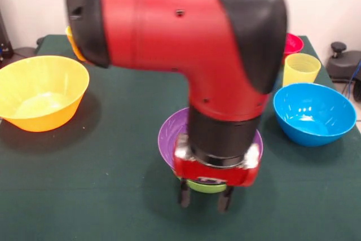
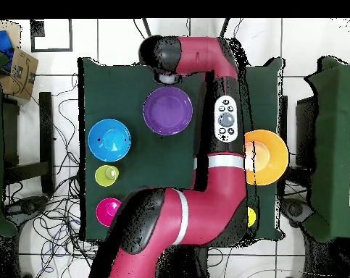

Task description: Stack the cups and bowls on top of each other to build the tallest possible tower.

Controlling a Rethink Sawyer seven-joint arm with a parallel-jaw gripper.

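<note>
A purple bowl sits on a green bowl at the table's middle; in the overhead view only the purple bowl shows. My gripper hangs at the near side of this pile, its fingers apart and empty, tips well above the cloth. The wide orange bowl stands at the left. The blue bowl stands at the right, with a pale yellow cup and a red-pink small bowl behind it. An orange-yellow cup peeks out behind the arm.
The table is covered in dark green cloth. My thick red arm hides much of the table's back. From above, the blue bowl, yellow cup and pink bowl line the left edge; the orange bowl is at the right.
</note>
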